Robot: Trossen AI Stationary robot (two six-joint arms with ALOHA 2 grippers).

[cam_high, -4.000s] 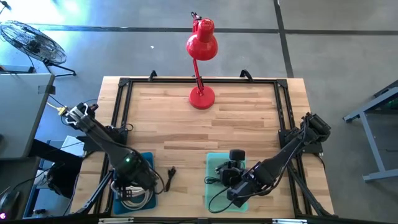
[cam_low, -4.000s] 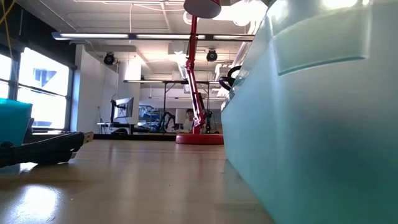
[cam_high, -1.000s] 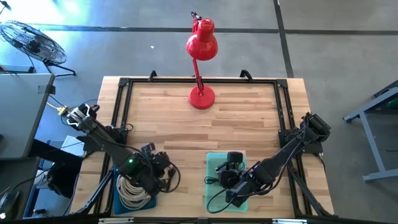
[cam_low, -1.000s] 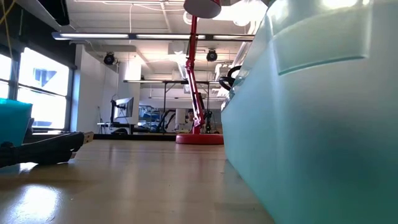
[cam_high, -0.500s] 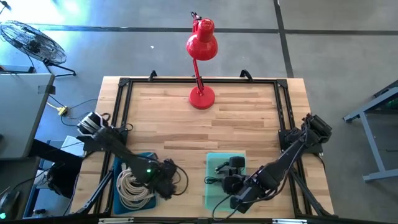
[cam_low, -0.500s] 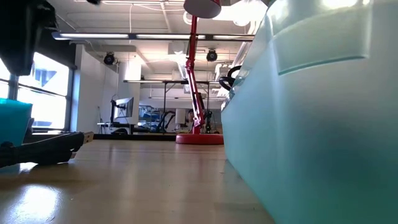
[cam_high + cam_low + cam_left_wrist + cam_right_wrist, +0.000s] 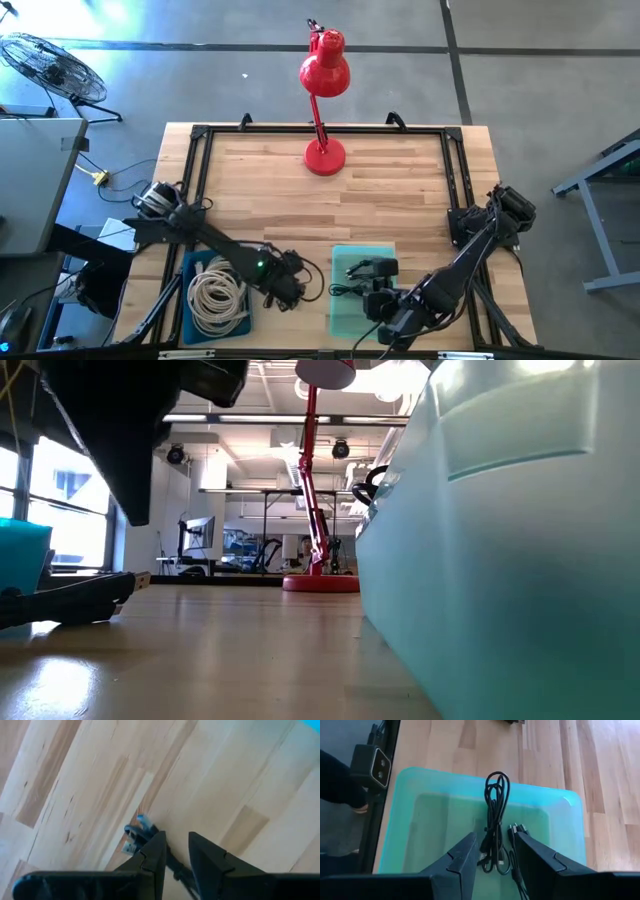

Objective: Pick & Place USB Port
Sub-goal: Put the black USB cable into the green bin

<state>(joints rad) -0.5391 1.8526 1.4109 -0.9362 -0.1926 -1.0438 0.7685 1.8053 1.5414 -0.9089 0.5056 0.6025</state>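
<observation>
A black USB cable lies on the wood between the two trays; its plug end shows in the left wrist view, and it shows lying flat in the low view. My left gripper hovers over it, open, with its fingers on either side of the cable and above it. My right gripper is open above the teal tray. A bundle of black cables lies on the teal tray's floor.
A blue tray holding a coil of white cables stands at the near left. A red desk lamp stands at the far middle. The teal tray's wall fills the right of the low view. Bare wood lies between lamp and trays.
My left gripper has gone from above the blue tray toward the table's right edge and now stands over the black cable. My right gripper has drawn back toward the near edge, over the teal tray. The black cable on the wood has stayed where it was.
</observation>
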